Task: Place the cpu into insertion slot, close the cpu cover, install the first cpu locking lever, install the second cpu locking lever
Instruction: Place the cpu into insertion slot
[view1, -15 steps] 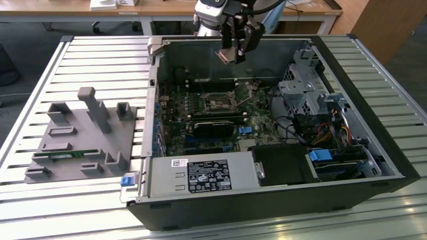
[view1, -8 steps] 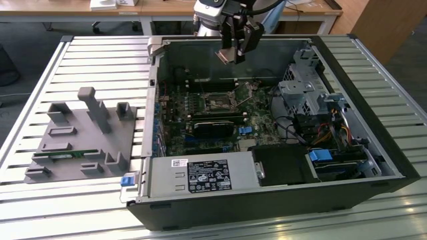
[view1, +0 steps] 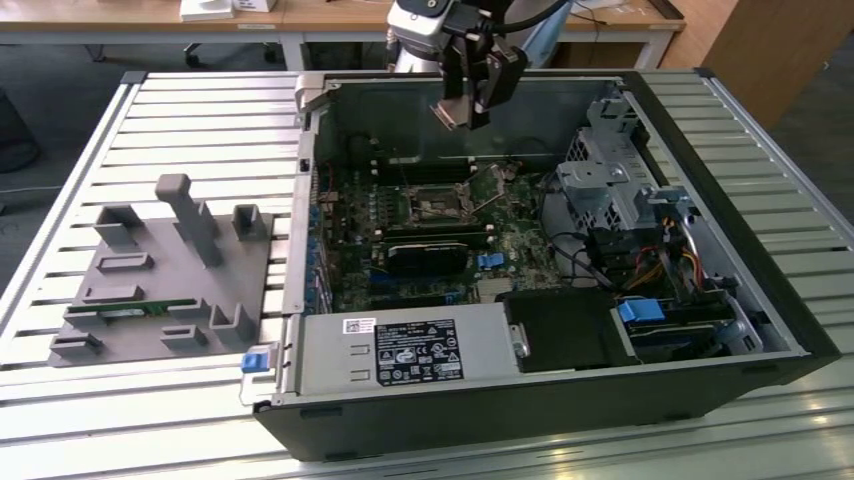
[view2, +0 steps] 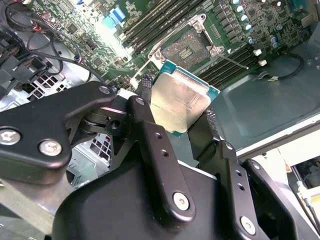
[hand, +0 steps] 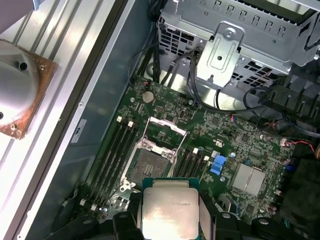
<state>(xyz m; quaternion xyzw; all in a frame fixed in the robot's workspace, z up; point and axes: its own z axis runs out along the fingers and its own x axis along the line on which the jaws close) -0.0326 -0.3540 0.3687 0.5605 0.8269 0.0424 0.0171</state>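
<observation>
pincer (view1: 470, 100) clamps cpu (hand: 168, 207) | above open insertion slot (hand: 150, 167) | cpu's sides hidden by fingers (view2: 150, 135)

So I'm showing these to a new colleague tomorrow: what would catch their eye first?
Probably the chip, a silvery square pinched in the hand above the open computer case. Below it, on the green board, sits the empty socket. On the exterior view's left, a grey plastic holder lies on the slatted table.
</observation>
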